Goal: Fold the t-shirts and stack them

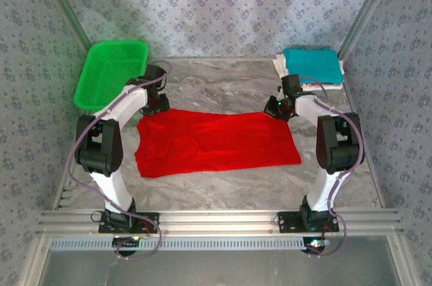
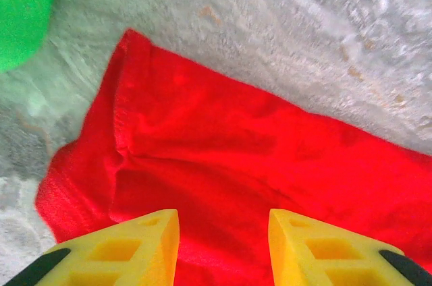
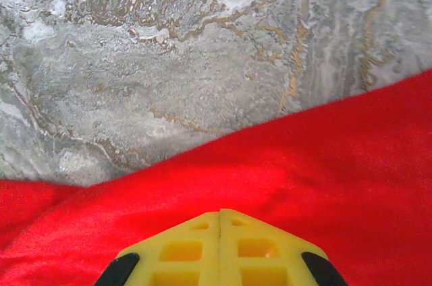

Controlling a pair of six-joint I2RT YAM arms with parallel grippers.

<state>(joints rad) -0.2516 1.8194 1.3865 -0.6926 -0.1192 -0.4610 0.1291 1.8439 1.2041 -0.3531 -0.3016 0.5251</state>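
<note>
The bright red t-shirt (image 1: 216, 143) lies flat as a wide band across the middle of the table. My left gripper (image 1: 156, 107) hovers over its far left corner. In the left wrist view the left gripper (image 2: 224, 222) is open, its yellow fingers apart above the red cloth (image 2: 236, 137) with nothing between them. My right gripper (image 1: 273, 107) is at the shirt's far right corner. Its yellow fingers (image 3: 221, 213) are pressed together over the red cloth (image 3: 324, 158), with no cloth showing between them. A folded teal t-shirt (image 1: 312, 65) rests on a whitish one (image 1: 325, 86) at the back right.
A green mesh basket (image 1: 111, 73) stands at the back left, and its edge (image 2: 20, 9) lies close to the left gripper. Grey marbled table (image 3: 202, 50) lies beyond the shirt's far edge. Patterned walls enclose the back and both sides.
</note>
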